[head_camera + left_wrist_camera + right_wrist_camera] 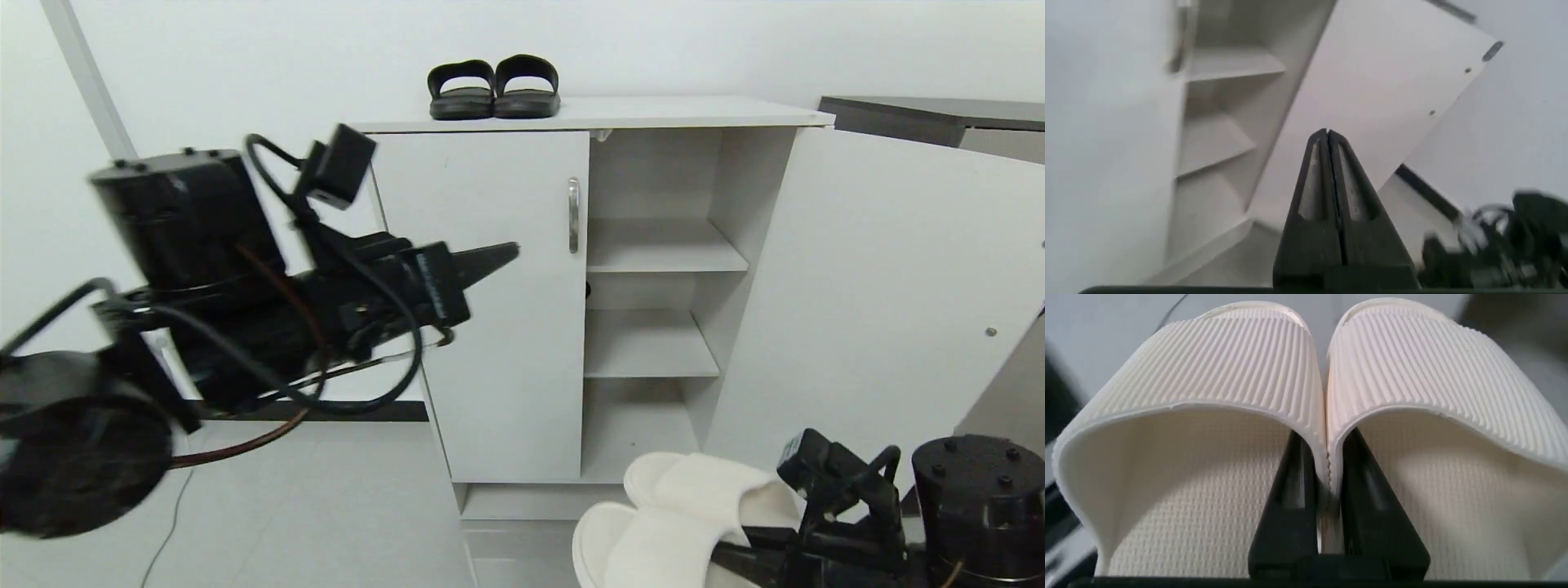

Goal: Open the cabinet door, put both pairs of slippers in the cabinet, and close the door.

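White slippers point(694, 498), two, gripped by right tool point(1327, 453); two black slippers point(494, 88) atop cabinet point(514, 351); left tool point(1328, 139) clenched empty.

I count one cabinet point(694, 110). Doors, two: one shut door point(490, 327), one open door point(882, 310). One door handle point(574, 215). Two shelves point(661, 253). Two black slippers point(494, 86), two white slippers point(678, 514): two pairs.
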Robot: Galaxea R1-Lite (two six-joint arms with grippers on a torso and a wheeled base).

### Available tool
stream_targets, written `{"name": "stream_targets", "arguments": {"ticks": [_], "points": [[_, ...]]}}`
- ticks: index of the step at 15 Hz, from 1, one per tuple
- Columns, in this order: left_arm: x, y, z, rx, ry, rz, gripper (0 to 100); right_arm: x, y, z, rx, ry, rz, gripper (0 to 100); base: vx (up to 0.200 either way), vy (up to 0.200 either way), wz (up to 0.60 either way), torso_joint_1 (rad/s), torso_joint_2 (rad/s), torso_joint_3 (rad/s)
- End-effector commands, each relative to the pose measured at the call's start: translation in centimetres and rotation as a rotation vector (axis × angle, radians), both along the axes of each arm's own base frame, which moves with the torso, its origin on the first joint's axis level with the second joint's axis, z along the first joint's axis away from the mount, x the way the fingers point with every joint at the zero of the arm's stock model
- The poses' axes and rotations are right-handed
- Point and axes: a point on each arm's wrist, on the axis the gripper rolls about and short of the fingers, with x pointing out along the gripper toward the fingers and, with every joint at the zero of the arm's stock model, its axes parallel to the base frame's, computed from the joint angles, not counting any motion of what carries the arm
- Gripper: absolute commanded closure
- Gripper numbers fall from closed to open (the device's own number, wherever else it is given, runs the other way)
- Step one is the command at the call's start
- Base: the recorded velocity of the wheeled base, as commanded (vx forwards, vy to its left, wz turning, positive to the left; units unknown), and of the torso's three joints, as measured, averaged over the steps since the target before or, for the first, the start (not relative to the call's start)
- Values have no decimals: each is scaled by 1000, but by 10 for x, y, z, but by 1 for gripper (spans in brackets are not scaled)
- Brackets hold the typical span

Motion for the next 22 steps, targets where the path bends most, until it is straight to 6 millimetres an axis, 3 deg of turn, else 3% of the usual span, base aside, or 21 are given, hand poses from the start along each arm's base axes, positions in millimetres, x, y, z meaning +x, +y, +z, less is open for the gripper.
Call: {"name": "stream_targets", "arguments": {"ticks": [1, 2, 3, 4, 6, 8, 11, 15, 17, 20, 21, 22], "points": [[-96, 80, 1, 52, -31, 141, 100, 18, 8, -5, -3, 0, -95, 100, 0, 0, 0, 0, 0, 0], [-129, 101, -8, 85, -22, 230, 100, 33, 18, -8, -2, -31, -194, 100, 0, 0, 0, 0, 0, 0], [-149, 112, -16, 102, -17, 304, 100, 42, 24, -10, 18, -43, -247, 100, 0, 0, 0, 0, 0, 0], [-159, 117, -24, 110, -1, 347, 100, 47, 28, -11, 37, -51, -272, 100, 0, 0, 0, 0, 0, 0], [-199, 134, -55, 128, 36, 556, 100, 74, 46, -20, 74, -101, -417, 100, 0, 0, 0, 0, 0, 0], [-220, 141, -80, 134, 31, 680, 100, 97, 62, -29, 51, -150, -560, 100, 0, 0, 0, 0, 0, 0], [-236, 147, -127, 250, -21, 810, 100, 109, 69, -30, 48, -181, -636, 100, 0, 0, 0, 0, 0, 0], [-248, 148, -167, 330, -13, 945, 100, 108, 68, -33, 39, -175, -635, 100, 0, 0, 0, 0, 0, 0], [-246, 146, -173, 343, -33, 937, 100, 108, 69, -35, 33, -172, -635, 100, 0, 0, 0, 0, 0, 0], [-246, 143, -173, 390, -84, 793, 100, 106, 70, -39, 22, -164, -627, 100, 0, 0, 0, 0, 0, 0], [-248, 141, -179, 369, -19, 683, 100, 104, 72, -38, 32, -170, -620, 100, 0, 0, 0, 0, 0, 0], [-247, 141, -178, 361, -30, 679, 100, 103, 72, -40, 30, -168, -618, 100, 0, 0, 0, 0, 0, 0]]}}
